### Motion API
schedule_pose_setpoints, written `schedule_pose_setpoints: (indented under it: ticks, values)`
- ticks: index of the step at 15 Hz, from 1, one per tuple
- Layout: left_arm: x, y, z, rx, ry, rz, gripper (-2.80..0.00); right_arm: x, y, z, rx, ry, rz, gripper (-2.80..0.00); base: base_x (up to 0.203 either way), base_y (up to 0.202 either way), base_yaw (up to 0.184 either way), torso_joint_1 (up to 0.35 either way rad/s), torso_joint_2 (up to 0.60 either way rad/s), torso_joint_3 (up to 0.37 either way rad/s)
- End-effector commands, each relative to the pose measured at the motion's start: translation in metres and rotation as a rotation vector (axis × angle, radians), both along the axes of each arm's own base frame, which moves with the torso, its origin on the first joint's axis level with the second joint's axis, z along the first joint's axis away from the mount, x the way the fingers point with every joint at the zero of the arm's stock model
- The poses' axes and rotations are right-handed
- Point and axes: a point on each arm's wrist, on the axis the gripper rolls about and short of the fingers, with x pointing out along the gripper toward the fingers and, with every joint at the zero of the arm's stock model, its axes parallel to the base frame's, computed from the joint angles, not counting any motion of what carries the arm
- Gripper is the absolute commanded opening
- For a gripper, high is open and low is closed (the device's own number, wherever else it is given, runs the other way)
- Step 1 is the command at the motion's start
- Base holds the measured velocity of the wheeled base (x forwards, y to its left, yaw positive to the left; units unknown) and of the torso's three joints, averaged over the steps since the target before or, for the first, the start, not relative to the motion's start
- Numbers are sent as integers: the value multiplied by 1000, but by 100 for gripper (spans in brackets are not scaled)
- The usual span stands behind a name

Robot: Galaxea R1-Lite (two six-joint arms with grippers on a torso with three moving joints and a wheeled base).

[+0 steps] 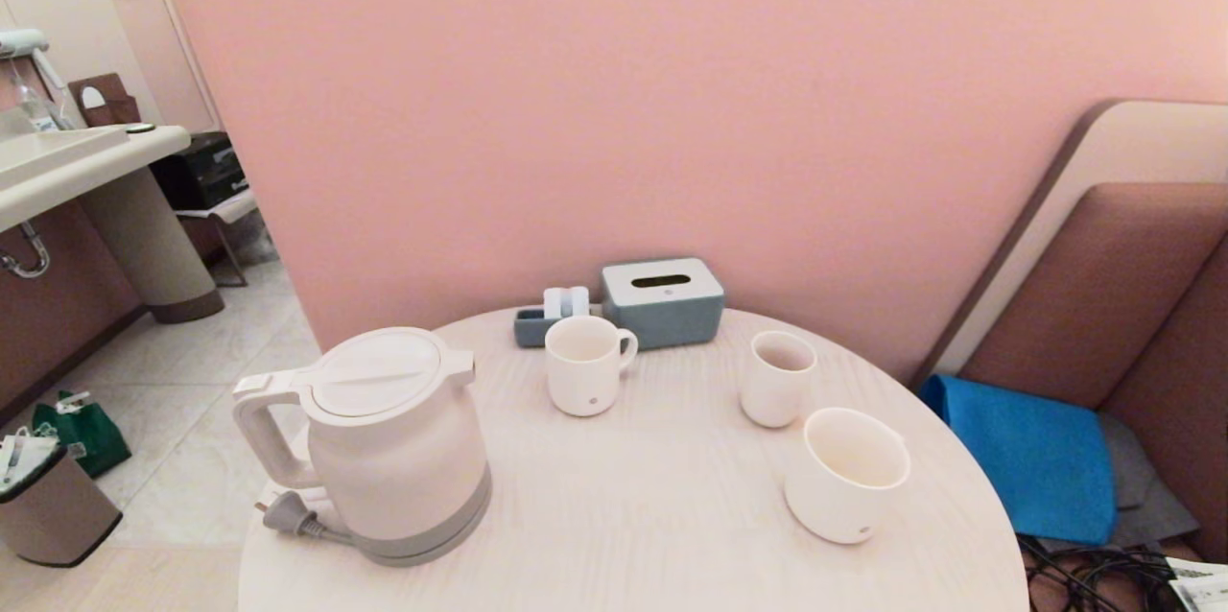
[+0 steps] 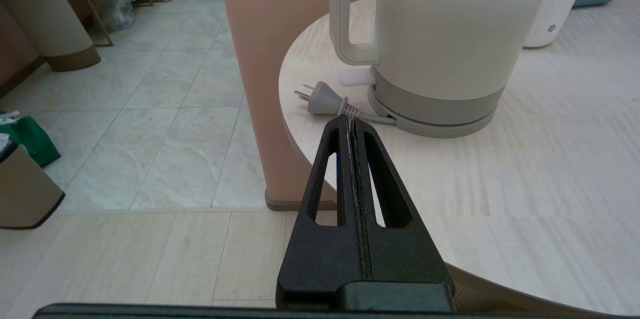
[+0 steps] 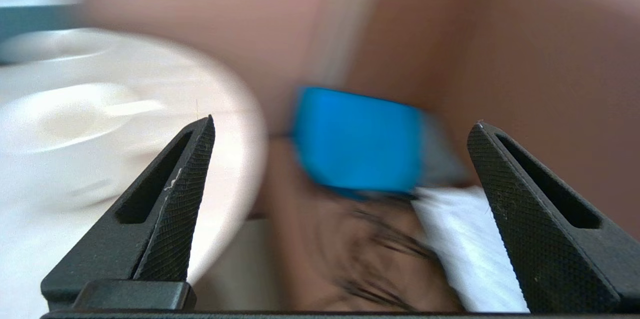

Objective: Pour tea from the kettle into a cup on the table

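The white kettle [image 1: 393,444] with a grey base band stands lid-shut at the front left of the round table [image 1: 652,497]. The cup [image 1: 849,476], the widest white mug, sits at the front right and looks empty. No tea shows. In the left wrist view my left gripper [image 2: 350,121] is shut on nothing, well above the table's front-left edge, tips just short of the kettle [image 2: 440,44] base and its cord. My right gripper [image 3: 344,121] is open and empty beside the table's right edge, with a blurred white cup [image 3: 65,124] to one side. Neither arm shows in the head view.
A handled white mug [image 1: 585,365] and a slim white cup [image 1: 777,379] stand mid-table. A grey tissue box [image 1: 662,300] and a small tray [image 1: 537,324] sit at the back by the pink wall. The kettle's plug [image 2: 320,101] lies loose. A blue cushion [image 1: 1036,459] lies right of the table.
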Motion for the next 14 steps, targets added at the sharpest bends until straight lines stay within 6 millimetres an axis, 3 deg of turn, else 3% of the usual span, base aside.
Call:
schedule_pose_setpoints:
  ticks: [1, 3, 6, 11, 12, 14]
  values:
    - [0, 0, 0, 0, 0, 1, -280, -13, 2, -11, -1, -56, 91, 0, 0, 0, 0, 0, 0, 0]
    - [0, 0, 0, 0, 0, 1, -280, -17, 5, -41, -1, -36, 242, 0, 0, 0, 0, 0, 0, 0]
    - [0, 0, 0, 0, 0, 1, -280, -2, 7, -90, -58, 77, 350, 0, 0, 0, 0, 0, 0, 0]
    - [0, 0, 0, 0, 0, 1, -280, 6, 6, -100, -43, 9, 312, 0, 0, 0, 0, 0, 0, 0]
    - [0, 0, 0, 0, 0, 1, -280, 6, 6, -100, -50, 9, 314, -280, 0, 0, 0, 0, 0, 0]
    - [0, 0, 0, 0, 0, 1, -280, 6, 6, -99, -50, 8, 315, -280, 0, 0, 0, 0, 0, 0]
